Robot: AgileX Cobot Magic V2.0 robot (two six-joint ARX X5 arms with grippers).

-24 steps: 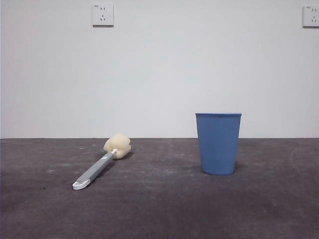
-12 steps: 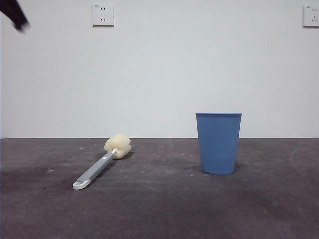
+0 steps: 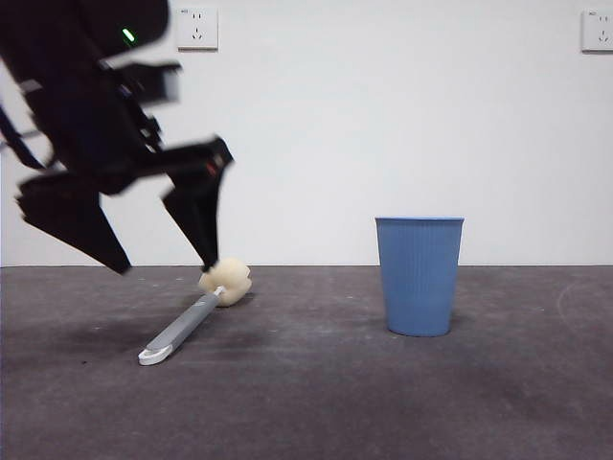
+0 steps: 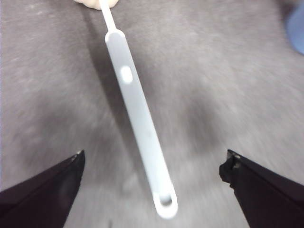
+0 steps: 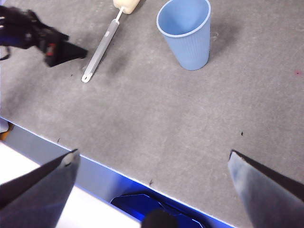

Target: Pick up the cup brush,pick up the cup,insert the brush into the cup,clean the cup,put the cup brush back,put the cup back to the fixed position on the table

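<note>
Now my left jaws (image 4: 152, 166) hang wide open, gripping nothing, above the slim grey-handled cup brush (image 4: 137, 111) lying on the dark grey matte surface (image 3: 383, 402) (ribbed blue plastic cup (image 3: 420, 276) upright, well apart).

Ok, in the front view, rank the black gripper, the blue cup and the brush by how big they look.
1. left gripper, jaws open above the brush, looks largest, though nearness to the camera may inflate it.
2. cup.
3. brush, slim; its length rivals the cup's height, so this order is unsure.

No legible text, labels, brands or numbers on anything in view.
</note>
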